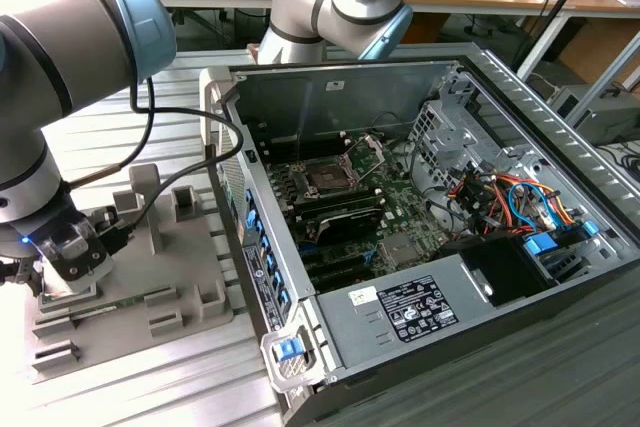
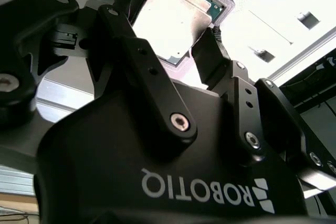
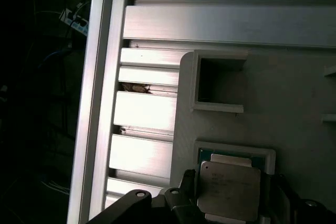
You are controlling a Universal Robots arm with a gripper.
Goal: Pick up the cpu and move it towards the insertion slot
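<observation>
A ridged metal desk (image 1: 165, 77) carries an open computer case (image 1: 330, 97) lying on its side, toward the exterior view's right. A grey robot arm (image 1: 60, 47) reaches down on the exterior view's left, over a grey fixture plate (image 1: 190, 257) that lies on the desk just beside the case.

Inside the case, on the green circuit board, sits the insertion slot (image 1: 328, 176), a dark square socket with its metal load plate hinged up.

The end effector (image 1: 68, 282) hangs low over the near corner of the fixture plate. In the second wrist view the cpu (image 2: 173, 19), a flat square chip with a pale metal top, lies flat in a shallow framed recess of the plate. It is directly between the black fingers (image 2: 210, 51), which are part open, a little wider than the chip, and not yet closed on it.

From the end effector, the insertion slot lies well apart, toward the exterior view's right and over the case wall.
</observation>
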